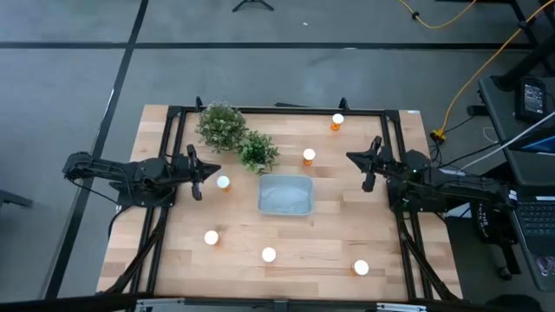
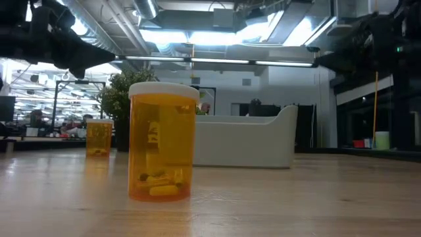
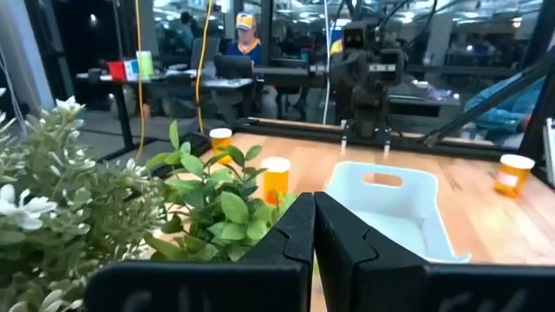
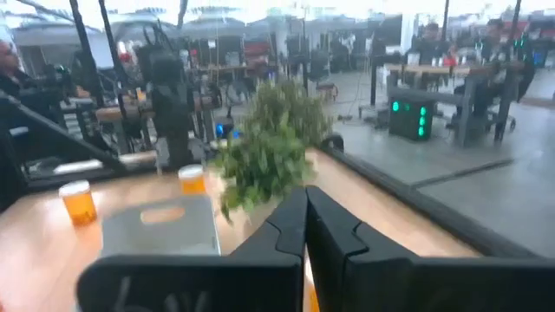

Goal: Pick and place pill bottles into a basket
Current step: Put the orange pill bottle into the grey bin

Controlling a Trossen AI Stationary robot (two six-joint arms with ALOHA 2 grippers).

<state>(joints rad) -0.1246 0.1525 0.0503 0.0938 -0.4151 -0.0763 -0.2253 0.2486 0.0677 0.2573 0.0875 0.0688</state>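
The pale grey-blue basket (image 1: 284,195) stands on its base at the table's middle. Several orange pill bottles with white caps stand upright around it: one at the far right (image 1: 337,122), one behind the basket (image 1: 309,157), one at its left (image 1: 224,183), and three along the near side (image 1: 211,237) (image 1: 269,255) (image 1: 361,269). My left gripper (image 1: 212,173) hovers shut and empty at the left, just beside the left bottle. My right gripper (image 1: 352,159) hovers shut and empty at the right. The wrist views show each pair of fingers closed together (image 3: 314,227) (image 4: 305,224).
Two green bushy potted plants (image 1: 220,124) (image 1: 257,152) stand at the far left, just behind the basket and close to my left gripper. A black frame (image 1: 277,110) runs along the table's far edge and sides. People sit at desks in the room beyond (image 3: 243,35).
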